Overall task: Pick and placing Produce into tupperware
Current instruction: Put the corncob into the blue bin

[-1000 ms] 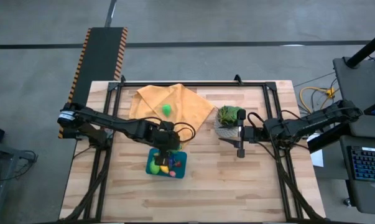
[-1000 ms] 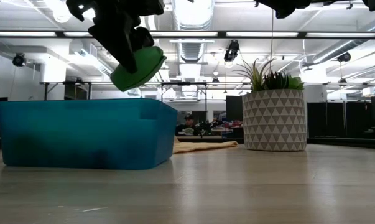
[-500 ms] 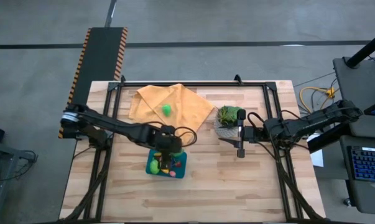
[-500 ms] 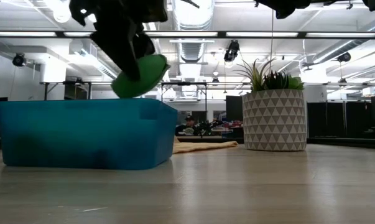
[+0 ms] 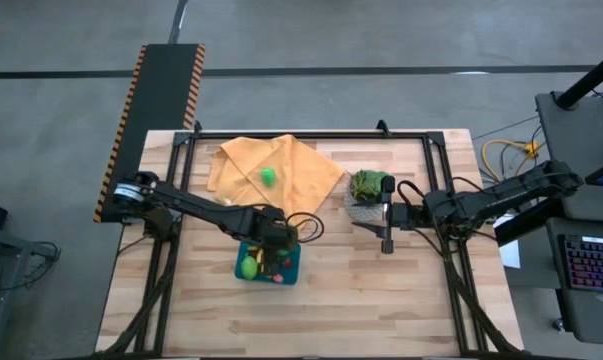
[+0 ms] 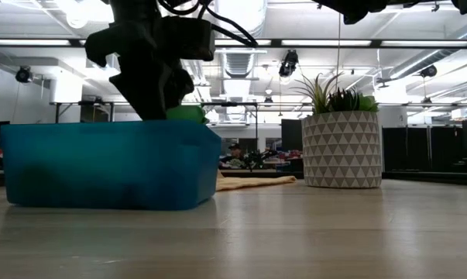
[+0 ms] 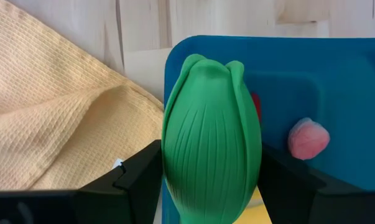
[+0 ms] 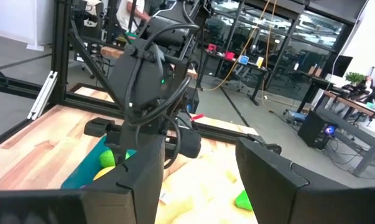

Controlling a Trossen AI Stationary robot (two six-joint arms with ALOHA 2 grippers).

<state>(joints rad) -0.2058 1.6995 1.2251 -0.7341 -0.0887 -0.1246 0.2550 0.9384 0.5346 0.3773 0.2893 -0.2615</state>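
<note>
Holding a ribbed green vegetable (image 7: 211,138) tight between its fingers, the left gripper (image 5: 271,236) is now low over the teal tupperware (image 5: 269,263). A second ago the green piece hung well above the box. Half a second ago it was near the rim. Now, in the low view, only a bit of green (image 6: 186,113) peeks over the box wall (image 6: 109,165). So the arm has come down, and I think the drop is very close. The gripper has not let go yet.

Inside the box there is a pink piece (image 7: 308,138), a bit of red (image 7: 256,107) and something yellow (image 5: 248,268). One more green piece (image 5: 268,176) sits on the orange cloth (image 5: 301,170), away from the box, so the job is not done.

The right gripper (image 5: 387,243) waits beside the plant pot (image 5: 365,197) on the bench (image 5: 381,300). It has not moved from where it was before. Its fingers (image 8: 137,180) stand apart with nothing between them.
</note>
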